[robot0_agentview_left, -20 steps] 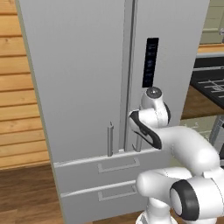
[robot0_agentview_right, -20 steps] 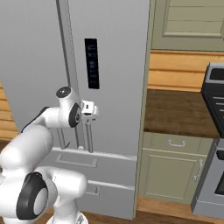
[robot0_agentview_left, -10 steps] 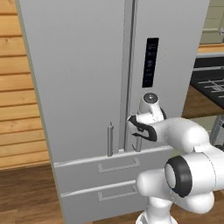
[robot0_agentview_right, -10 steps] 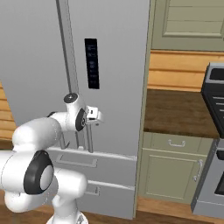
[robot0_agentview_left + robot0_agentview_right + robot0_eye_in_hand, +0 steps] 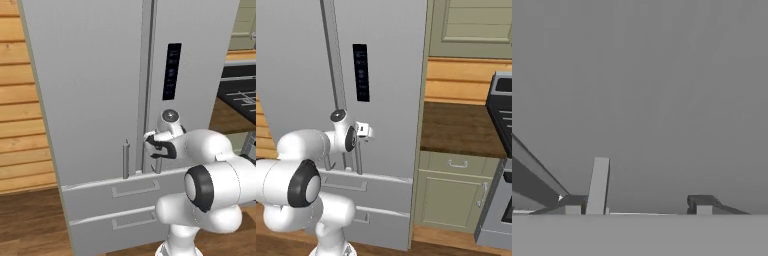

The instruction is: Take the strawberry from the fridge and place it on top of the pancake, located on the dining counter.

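Observation:
The fridge (image 5: 95, 75) is a tall light-grey two-door unit and both doors are closed. My gripper (image 5: 152, 145) is pressed up to the right door's vertical bar handle (image 5: 158, 166), near its upper end. Seen from the right base, the gripper (image 5: 366, 132) sits against the same handle (image 5: 359, 161). In the hand view the handle (image 5: 598, 184) stands between the fingers, close beside the left fingertip (image 5: 572, 206), with a wide gap to the right one; the gripper (image 5: 637, 207) is open. The strawberry, the pancake and the dining counter are out of view.
Two drawers (image 5: 131, 190) run below the doors, and the left door's handle (image 5: 126, 159) stands just left of my hand. Right of the fridge are a wooden counter (image 5: 466, 127) over pale green cabinets (image 5: 451, 195) and a stove (image 5: 501, 150). A wood-panel wall (image 5: 20, 125) lies left.
The elbow has swung higher and nearer the cameras, and the hand has settled slightly down against the right door's handle. The fridge stays closed.

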